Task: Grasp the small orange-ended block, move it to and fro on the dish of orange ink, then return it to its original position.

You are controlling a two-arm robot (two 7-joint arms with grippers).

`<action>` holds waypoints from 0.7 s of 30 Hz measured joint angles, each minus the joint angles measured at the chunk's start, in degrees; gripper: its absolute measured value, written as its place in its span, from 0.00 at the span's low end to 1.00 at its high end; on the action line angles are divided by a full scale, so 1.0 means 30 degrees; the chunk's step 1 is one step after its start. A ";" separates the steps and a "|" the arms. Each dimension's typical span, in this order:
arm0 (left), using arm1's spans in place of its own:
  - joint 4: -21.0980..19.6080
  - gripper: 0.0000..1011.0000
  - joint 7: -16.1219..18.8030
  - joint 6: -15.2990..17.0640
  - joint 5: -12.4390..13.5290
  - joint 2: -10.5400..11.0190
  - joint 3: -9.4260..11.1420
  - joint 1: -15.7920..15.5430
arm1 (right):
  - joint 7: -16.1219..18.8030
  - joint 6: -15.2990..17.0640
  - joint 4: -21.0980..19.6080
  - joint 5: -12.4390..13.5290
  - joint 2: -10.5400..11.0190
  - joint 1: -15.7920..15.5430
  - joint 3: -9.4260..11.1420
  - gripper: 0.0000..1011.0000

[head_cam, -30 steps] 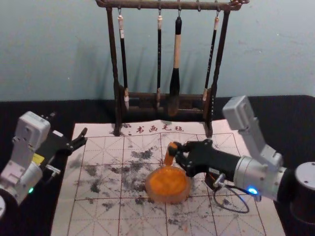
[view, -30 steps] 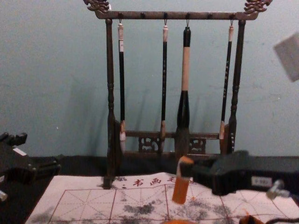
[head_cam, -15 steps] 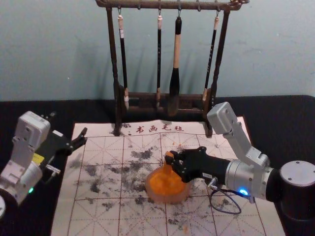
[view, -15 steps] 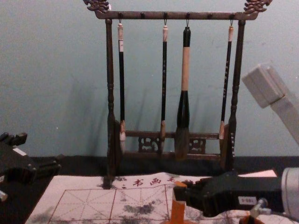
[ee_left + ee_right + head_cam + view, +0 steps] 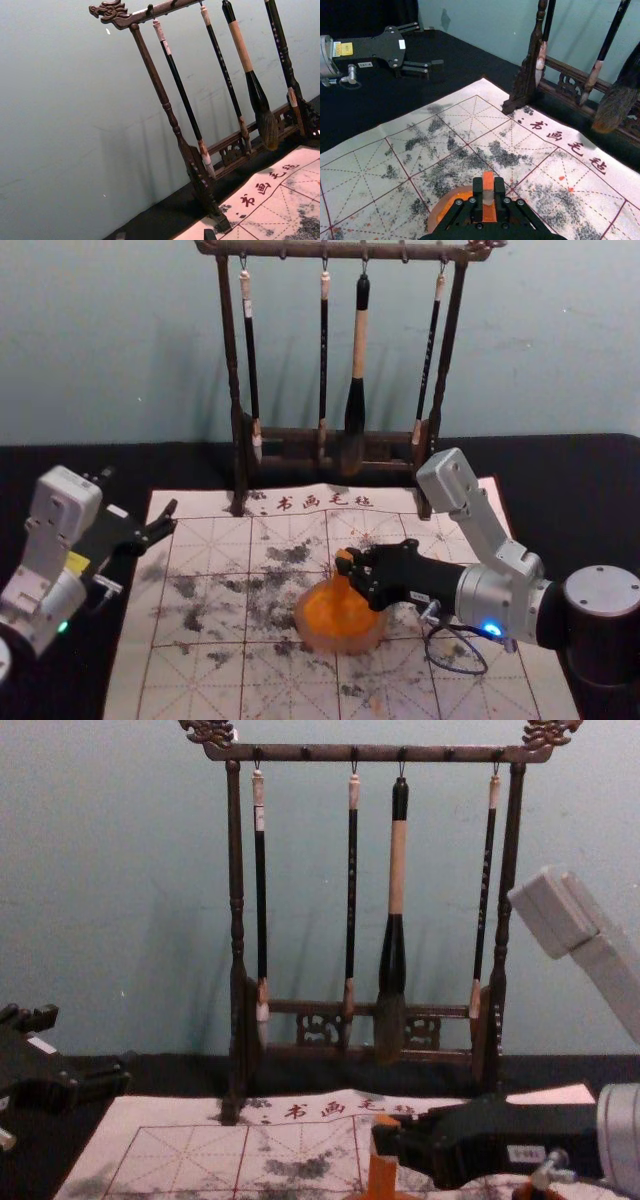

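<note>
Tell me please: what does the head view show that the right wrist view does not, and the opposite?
Head view adds: the rack's top bar, with four brushes hanging below it.
Right wrist view adds: the pale middle of the block between the shut jaws of the right gripper.
Both: block, orange dish, left gripper, smudged mat.

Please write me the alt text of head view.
The right claw holds an orange-ended block down at the orange ink dish, on a gridded mat. A brush rack stands behind; left claw is open, at left.
</note>
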 joint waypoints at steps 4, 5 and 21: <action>0.0002 1.00 0.0000 0.0001 -0.0002 -0.0001 0.0001 0.0000 | 0.0022 0.0034 -0.0081 0.0084 0.0109 -0.0097 0.0034 0.06; 0.0002 1.00 0.0000 0.0001 -0.0001 0.0000 0.0000 0.0000 | 0.0030 0.0041 -0.0082 0.0095 0.0127 -0.0112 0.0034 0.06; 0.0001 1.00 0.0000 0.0000 0.0000 0.0000 -0.0001 -0.0001 | -0.0033 -0.0374 0.0324 -0.0045 -0.0104 0.0010 -0.0117 0.06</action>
